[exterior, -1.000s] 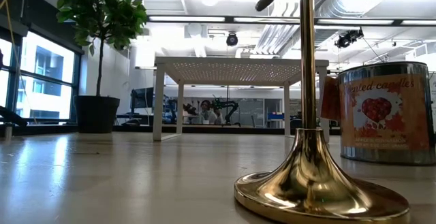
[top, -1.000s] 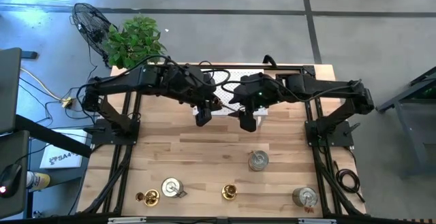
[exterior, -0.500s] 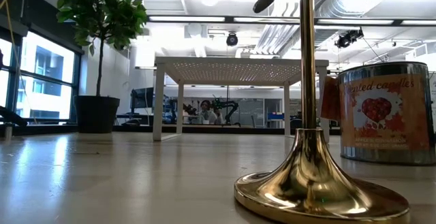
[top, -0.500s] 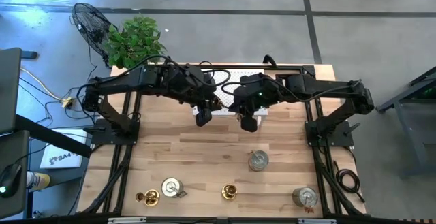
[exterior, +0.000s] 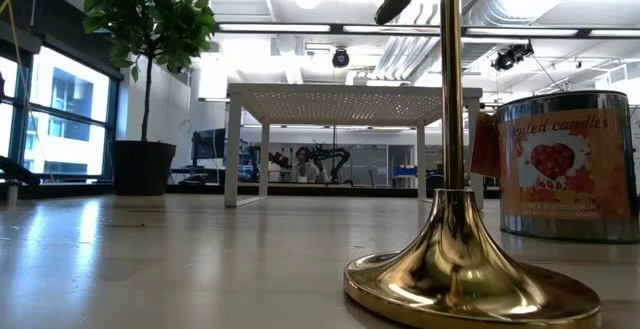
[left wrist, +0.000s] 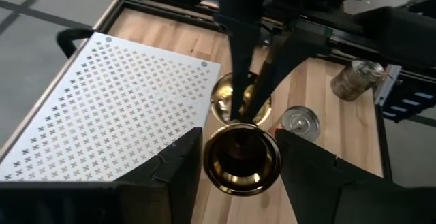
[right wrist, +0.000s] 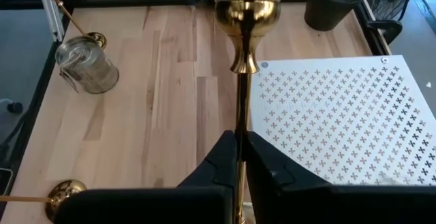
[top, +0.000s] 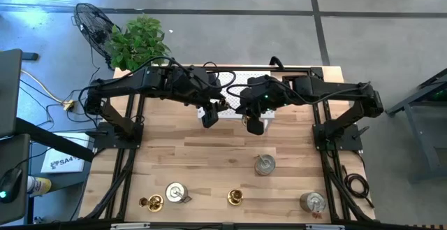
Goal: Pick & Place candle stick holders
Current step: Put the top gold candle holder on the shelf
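Observation:
One gold candle stick holder (left wrist: 235,157) hangs in the air between my two grippers, over the near edge of the white perforated platform (top: 241,82). My right gripper (right wrist: 240,157) is shut on its slim stem. My left gripper (left wrist: 238,166) faces it from the table's left. The left fingers stand close on either side of the holder's cup end, and I cannot tell whether they touch it. Two more gold holders (top: 235,197) (top: 151,203) and three silver cylinders (top: 264,164) (top: 177,192) (top: 313,202) stand on the near part of the table. My right gripper pinches the slim stem (right wrist: 240,125) between its two fingers. It comes from the table's right and slants downward, and the stem runs along the fingers. The cup end (right wrist: 252,3) sticks out ahead of the fingertips. The holder is lifted clear of platform and table.
A potted plant (top: 138,40) stands off the far left corner and a fan beside it. The low view has a gold holder's base (exterior: 460,274) and a labelled candle tin (exterior: 565,164) close to the camera. Bare wood lies between the platform and the near row.
My right gripper's fingers have closed in on the stem of the gold holder. Both arms have stayed where they were, and the holder has kept its place between them.

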Robot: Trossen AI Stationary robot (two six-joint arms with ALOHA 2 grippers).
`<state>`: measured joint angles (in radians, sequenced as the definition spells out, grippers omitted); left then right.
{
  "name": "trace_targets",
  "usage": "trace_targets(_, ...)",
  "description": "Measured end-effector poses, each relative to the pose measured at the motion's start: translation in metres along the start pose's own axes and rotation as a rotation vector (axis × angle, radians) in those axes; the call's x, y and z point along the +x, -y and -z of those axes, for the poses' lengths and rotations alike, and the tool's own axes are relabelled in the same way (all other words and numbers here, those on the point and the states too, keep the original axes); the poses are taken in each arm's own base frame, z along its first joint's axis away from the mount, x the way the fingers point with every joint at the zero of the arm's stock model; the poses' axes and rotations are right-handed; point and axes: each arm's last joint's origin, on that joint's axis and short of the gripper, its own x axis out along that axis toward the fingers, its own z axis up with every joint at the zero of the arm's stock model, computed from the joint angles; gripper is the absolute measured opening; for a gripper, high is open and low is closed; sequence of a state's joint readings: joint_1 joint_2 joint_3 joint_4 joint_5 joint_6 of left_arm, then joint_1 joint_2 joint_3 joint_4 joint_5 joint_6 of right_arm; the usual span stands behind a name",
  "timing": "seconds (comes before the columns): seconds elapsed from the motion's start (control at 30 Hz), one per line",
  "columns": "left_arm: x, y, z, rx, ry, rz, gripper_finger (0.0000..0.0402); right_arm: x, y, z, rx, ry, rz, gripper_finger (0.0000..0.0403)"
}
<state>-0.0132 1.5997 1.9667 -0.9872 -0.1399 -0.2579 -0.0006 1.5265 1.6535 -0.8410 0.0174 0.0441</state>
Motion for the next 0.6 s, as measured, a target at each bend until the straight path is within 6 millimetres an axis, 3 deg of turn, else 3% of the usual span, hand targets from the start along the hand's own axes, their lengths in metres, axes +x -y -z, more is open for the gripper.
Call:
trace_targets(0.47, -0.0006, -0.0025, 0.0016, -0.005, -0.001, -0.078, 0.0239, 0.0, -0.0001, 0.0015, 0.035, -0.015, -0.001, 0.0003)
trace_targets(0.6, -0.0098, -0.004, 0.0023, -0.004, 0.001, -0.076, 0.0248, -0.0032, 0.0009, 0.0034, 0.036, -0.028, 0.03, 0.0003)
